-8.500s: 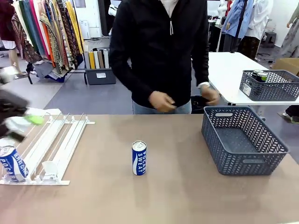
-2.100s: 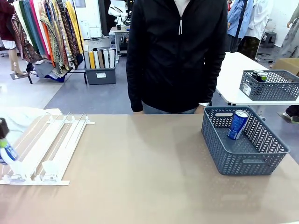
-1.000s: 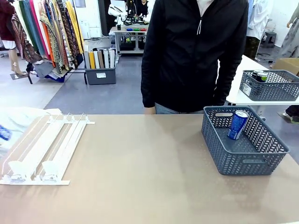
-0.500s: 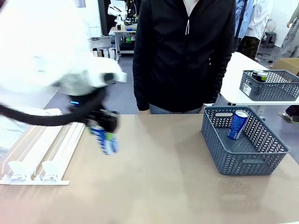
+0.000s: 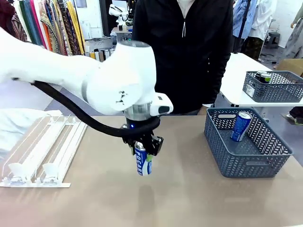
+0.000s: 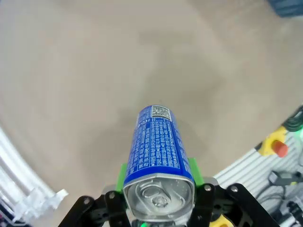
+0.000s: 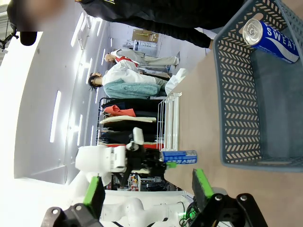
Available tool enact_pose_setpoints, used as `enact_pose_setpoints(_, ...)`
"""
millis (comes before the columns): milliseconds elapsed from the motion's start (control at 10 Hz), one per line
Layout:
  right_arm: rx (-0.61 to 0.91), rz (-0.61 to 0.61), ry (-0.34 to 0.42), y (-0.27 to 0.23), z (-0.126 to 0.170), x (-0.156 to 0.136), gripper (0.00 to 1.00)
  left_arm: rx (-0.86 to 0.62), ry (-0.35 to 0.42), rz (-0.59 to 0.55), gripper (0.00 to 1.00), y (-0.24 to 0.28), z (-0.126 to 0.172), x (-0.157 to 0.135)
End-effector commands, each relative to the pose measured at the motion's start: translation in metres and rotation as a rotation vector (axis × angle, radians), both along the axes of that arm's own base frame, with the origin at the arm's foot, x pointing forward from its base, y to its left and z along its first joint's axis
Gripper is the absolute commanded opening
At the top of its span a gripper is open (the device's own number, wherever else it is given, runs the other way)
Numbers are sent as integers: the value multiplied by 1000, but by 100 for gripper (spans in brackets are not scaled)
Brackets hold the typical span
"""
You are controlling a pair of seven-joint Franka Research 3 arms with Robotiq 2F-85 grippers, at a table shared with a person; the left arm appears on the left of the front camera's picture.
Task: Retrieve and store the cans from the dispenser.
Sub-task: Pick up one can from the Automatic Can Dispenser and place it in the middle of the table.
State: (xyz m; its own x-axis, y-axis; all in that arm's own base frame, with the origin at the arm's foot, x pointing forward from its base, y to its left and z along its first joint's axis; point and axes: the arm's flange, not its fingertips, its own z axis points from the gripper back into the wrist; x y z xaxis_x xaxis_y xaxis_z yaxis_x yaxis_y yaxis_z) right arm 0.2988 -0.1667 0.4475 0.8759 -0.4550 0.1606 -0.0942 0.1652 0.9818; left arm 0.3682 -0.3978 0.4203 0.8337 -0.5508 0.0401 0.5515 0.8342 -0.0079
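Note:
My left gripper (image 5: 142, 155) is shut on a blue Pocari Sweat can (image 5: 142, 163), held upright by its upper part over the middle of the table, its base close to the tabletop. In the left wrist view the can (image 6: 158, 142) sits between the green pads (image 6: 122, 172), silver top towards the camera. The white dispenser (image 5: 46, 147) lies at the left with both lanes bare. A second blue can (image 5: 240, 126) leans inside the grey basket (image 5: 246, 163) at the right. My right gripper (image 7: 147, 187) is open, holding nothing, and looks across at that basket (image 7: 236, 94).
A person in a black jacket (image 5: 184, 52) stands at the far edge behind the table's middle. Beyond the basket, another grey basket (image 5: 273, 90) holding a dark can stands on a white side table. Bare tabletop lies between the held can and the basket.
My left arm has swung right from beside the dispenser to the middle of the table, carrying the blue can, and lowered it towards the tabletop.

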Motion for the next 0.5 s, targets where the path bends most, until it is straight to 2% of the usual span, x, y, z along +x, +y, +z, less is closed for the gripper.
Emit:
enact_pose_setpoints(0, 5, 1, -13, -1, 3, 1, 100, -62, 28, -5, 0, -3, 11, 21)
enact_pose_setpoints(100, 5, 1, -13, -1, 3, 1, 100, -66, -20, -49, 0, 1, 12, 24)
enact_pose_setpoints(200, 5, 1, -13, -1, 3, 1, 100, -52, 11, -55, 0, -1, 5, 26)
enact_pose_setpoints(400, 5, 1, -13, -1, 3, 1, 100, -4, -14, -45, 0, -1, -10, 34)
